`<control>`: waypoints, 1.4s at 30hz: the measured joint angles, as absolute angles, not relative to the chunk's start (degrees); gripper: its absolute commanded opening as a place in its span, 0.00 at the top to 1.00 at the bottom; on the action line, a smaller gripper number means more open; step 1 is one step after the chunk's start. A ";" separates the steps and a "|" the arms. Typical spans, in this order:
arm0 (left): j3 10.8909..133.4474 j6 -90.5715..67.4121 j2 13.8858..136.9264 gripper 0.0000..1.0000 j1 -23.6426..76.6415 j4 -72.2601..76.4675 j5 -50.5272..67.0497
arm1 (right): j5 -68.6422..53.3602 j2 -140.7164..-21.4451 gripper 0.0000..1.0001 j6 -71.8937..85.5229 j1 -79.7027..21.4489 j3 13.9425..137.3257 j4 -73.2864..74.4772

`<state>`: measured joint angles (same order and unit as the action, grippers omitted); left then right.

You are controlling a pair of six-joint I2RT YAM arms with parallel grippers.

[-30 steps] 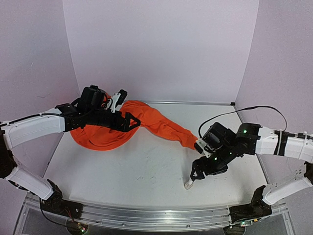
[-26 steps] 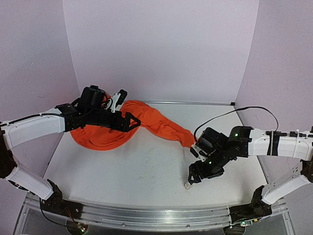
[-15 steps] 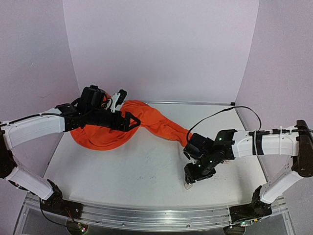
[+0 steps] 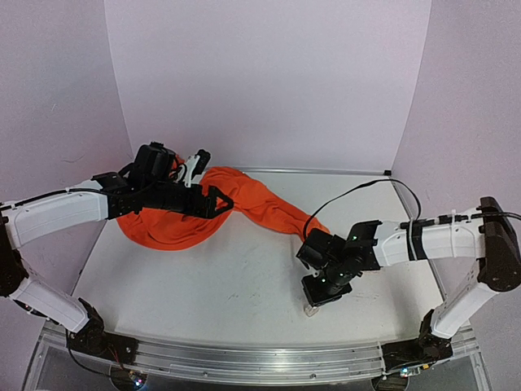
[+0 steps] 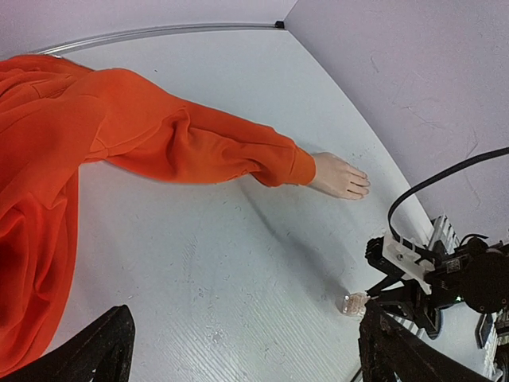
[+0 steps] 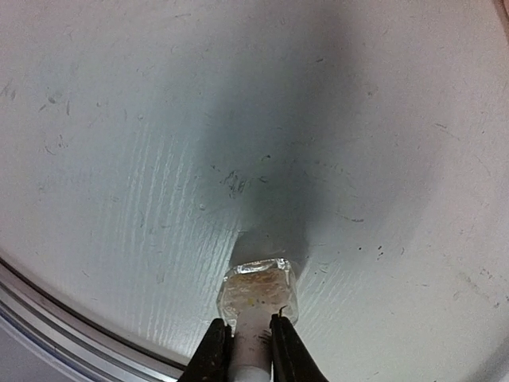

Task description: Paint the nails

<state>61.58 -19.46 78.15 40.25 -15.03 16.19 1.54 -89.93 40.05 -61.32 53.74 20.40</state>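
The pale mannequin hand (image 5: 337,175) lies flat on the white table, joined to an orange sleeve (image 5: 199,143). Its nails (image 5: 364,185) are too small to make out. In the top view the hand is hidden behind my right arm. A small clear glassy bottle (image 6: 258,288) with a white cap (image 6: 253,344) stands near the front edge, also in the top view as the bottle (image 4: 311,309). My right gripper (image 6: 253,328) is shut on the cap from above. My left gripper (image 4: 213,200) hangs open over the orange cloth, holding nothing.
The orange garment (image 4: 167,228) is heaped at the back left. An aluminium rail (image 4: 244,358) runs along the front edge, close to the bottle. A black cable (image 4: 358,191) loops over the right arm. Purple walls enclose three sides.
My right arm has swung left and lowered over the bottle, and its jaws have closed on the white cap. The left arm has not moved.
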 measured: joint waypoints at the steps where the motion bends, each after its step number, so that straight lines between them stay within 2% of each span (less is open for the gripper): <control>1: 61.58 -19.57 78.15 0.01 40.25 -15.14 16.08 | 1.54 -89.93 0.91 40.21 -61.41 53.74 20.29; 4: 61.58 -19.81 78.15 0.01 40.25 -15.16 15.75 | 1.78 -89.89 1.00 40.84 -61.45 53.74 19.92; 12: 58.81 -17.74 77.47 0.00 41.93 -11.62 13.19 | 3.60 -85.95 1.00 41.30 -60.51 55.77 19.51; 19: 50.83 -4.82 77.89 0.02 52.80 -0.91 11.84 | -2.00 -82.24 1.00 36.97 -52.29 62.17 18.35; 28: 51.20 9.39 87.99 0.15 62.43 7.64 11.57 | -8.80 -82.67 1.00 32.80 -51.20 72.34 18.85; 39: 52.82 12.16 92.31 0.31 66.08 14.74 4.14 | -11.31 -84.60 1.00 32.08 -51.20 74.04 20.84; 42: 53.49 12.36 92.71 0.40 66.72 16.49 1.39 | -11.68 -85.17 1.00 31.88 -51.20 74.39 21.17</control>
